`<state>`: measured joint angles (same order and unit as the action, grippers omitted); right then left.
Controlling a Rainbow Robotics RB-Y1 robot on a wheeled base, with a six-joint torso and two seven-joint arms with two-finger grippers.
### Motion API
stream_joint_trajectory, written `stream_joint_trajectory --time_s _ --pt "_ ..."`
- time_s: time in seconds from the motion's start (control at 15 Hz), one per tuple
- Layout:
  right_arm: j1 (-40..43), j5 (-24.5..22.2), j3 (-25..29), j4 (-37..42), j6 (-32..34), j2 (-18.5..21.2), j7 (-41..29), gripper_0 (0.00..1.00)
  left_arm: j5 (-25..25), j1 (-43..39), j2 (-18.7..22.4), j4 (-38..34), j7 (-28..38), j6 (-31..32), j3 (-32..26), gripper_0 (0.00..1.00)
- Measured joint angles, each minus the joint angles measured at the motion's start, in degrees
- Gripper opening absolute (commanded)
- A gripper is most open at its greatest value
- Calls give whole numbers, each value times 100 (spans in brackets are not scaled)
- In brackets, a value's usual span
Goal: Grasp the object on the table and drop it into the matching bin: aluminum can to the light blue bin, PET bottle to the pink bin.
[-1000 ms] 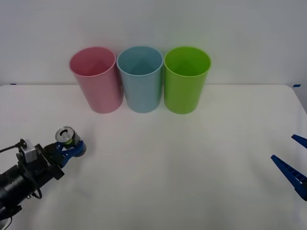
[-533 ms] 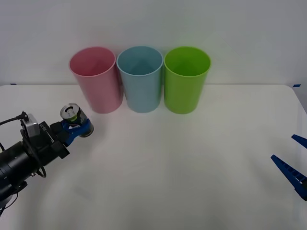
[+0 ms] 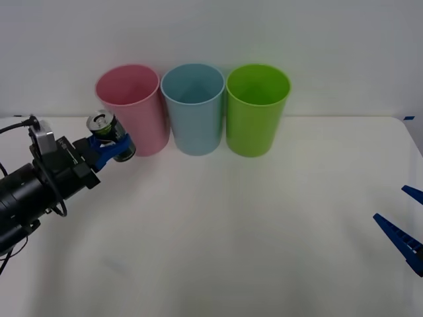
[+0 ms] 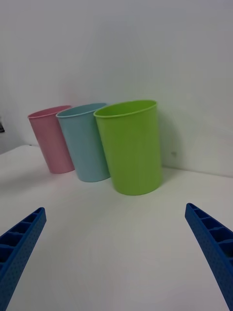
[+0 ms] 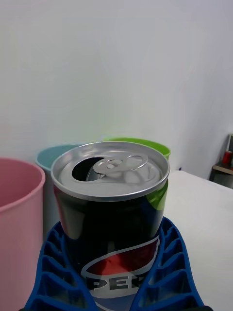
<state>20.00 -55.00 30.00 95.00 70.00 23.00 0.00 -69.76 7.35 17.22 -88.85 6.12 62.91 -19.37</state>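
My left gripper (image 3: 111, 145) is shut on the aluminum can (image 3: 110, 135), holding it in the air just left of and in front of the pink bin (image 3: 133, 109). The can (image 5: 110, 214) has a silver top with an open pull tab and a dark printed side, and blue fingers (image 5: 53, 272) wrap its lower half. The light blue bin (image 3: 193, 107) stands to the right of the pink one, at the back of the white table (image 3: 231, 224). My right gripper (image 3: 404, 224) is held open above the table's right edge, its fingers (image 4: 19, 243) spread wide.
A lime green bin (image 3: 256, 109) stands right of the light blue bin, the three touching in a row against the back wall. In the right wrist view the green bin (image 4: 130, 146) is nearest, then the light blue bin (image 4: 85, 141) and the pink bin (image 4: 51, 138).
My left gripper has lifted the can off the table and carried it up and towards the back right, close to the pink bin. The right arm has stayed still.
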Motion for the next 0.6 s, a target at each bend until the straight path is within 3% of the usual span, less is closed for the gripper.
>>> stream_joint_trajectory --time_s 0.6 --pt "0 0 0 0 0 0 0 100 -549 823 0 -83 782 -589 168 0"
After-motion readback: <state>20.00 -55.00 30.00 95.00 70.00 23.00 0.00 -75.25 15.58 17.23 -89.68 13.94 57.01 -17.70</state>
